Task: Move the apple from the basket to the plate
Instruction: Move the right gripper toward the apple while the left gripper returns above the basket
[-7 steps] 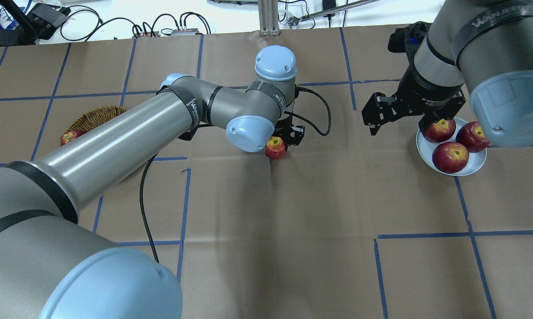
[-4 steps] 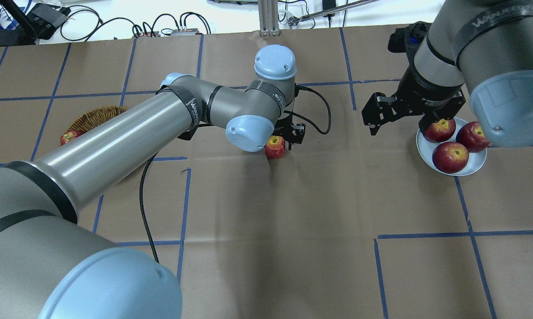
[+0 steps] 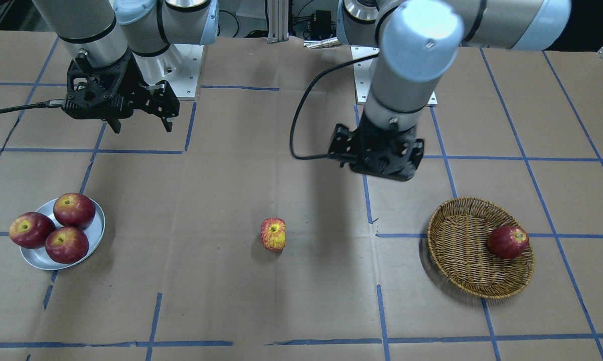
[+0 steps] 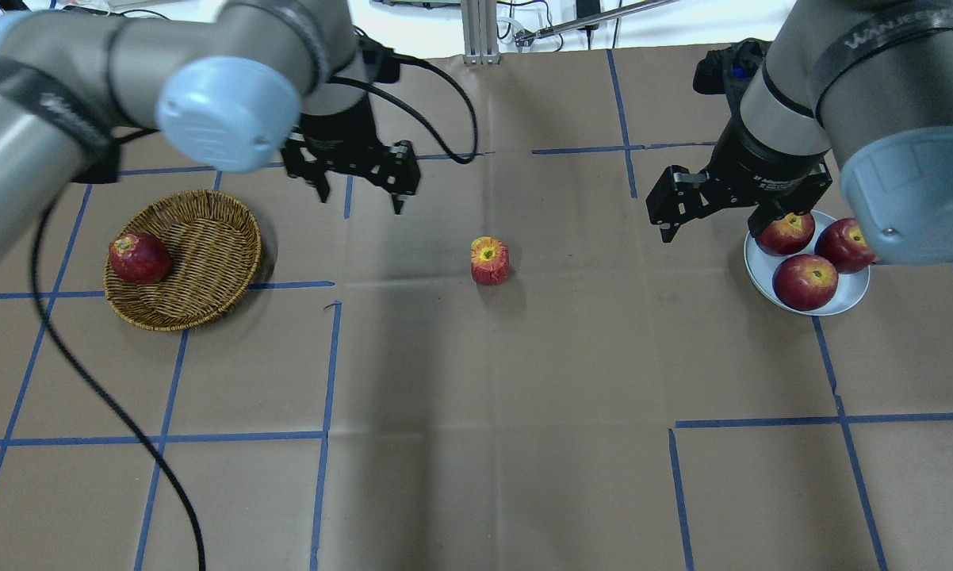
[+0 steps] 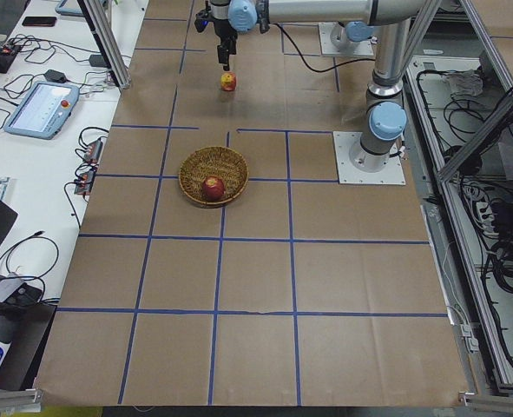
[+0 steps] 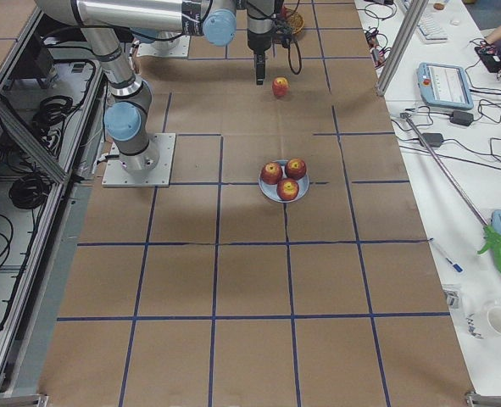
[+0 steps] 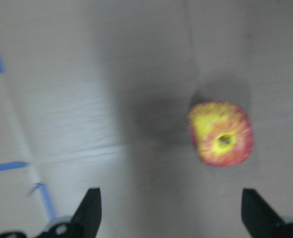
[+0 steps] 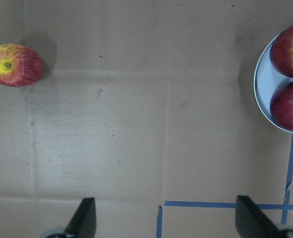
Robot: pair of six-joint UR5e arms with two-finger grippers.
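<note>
Although my left gripper (image 4: 360, 202) blurs in the front view, overhead I see it spread empty, like the right gripper (image 3: 142, 129); apple (image 4: 489, 260) sits mid-bench.

Woven wicker basket (image 4: 207, 262), pale blue-white plate (image 4: 849, 297).

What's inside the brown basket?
One dark red apple sits inside the basket, near its rim. The rest shows bare wicker. Only the weave under that apple is covered.
</note>
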